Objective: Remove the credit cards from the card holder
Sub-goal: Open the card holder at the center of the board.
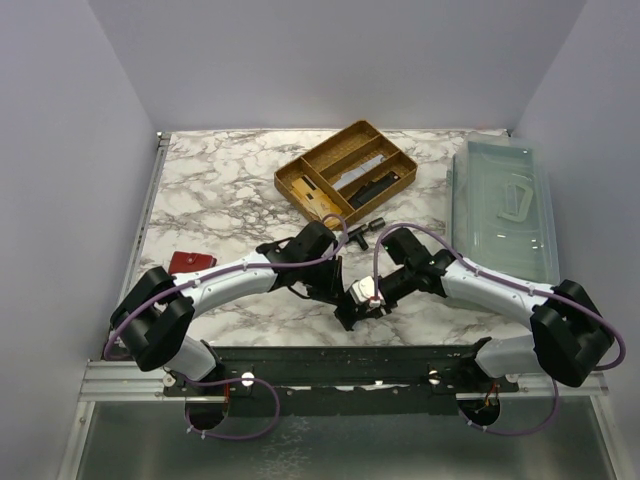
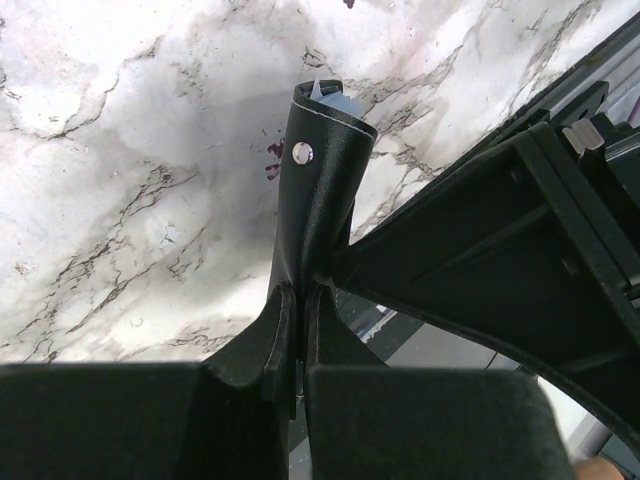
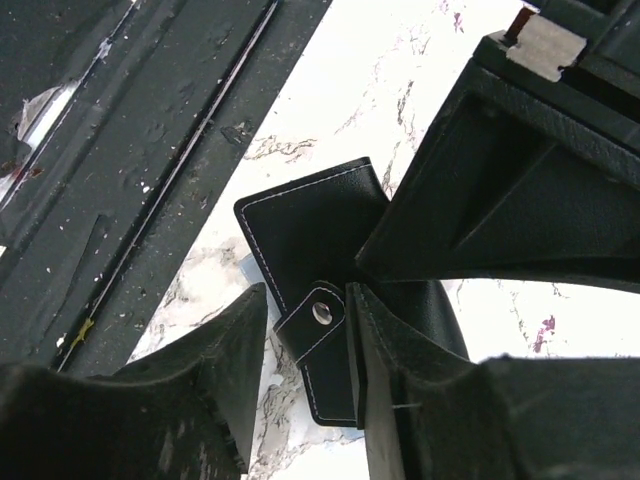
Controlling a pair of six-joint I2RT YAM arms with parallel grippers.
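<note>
Looking at a black holder (image 2: pixel 320 190) held over the marble tabletop (image 1: pixel 220 190), pretty much in the middle near the front edge, right between the two arms. Got the left claw (image 2: pixel 298 295) pinched tight on the holder's lower edge, fingers squeezed together with only that edge between them. Can spot the cards (image 2: pixel 325 92) as a pale grey-blue sliver poking out of the open top end, so tucked inside, not out yet. Also seeing a shiny snap (image 2: pixel 300 152) on the side facing the left wrist camera. Over in the right wrist view, found the right claw (image 3: pixel 305 292) with fingers apart, straddling the little strap (image 3: pixel 318 345); maybe brushing it on one side, with a bit of tabletop showing through on the other, so not clamped. Can't make out the cards from that angle. Further back, got a wooden tray (image 1: pixel 345 172) with dividers and some dark bits inside, a clear box (image 1: pixel 505 205) off to the right, and a small red thing (image 1: pixel 190 262) on the left beside the left arm.
</note>
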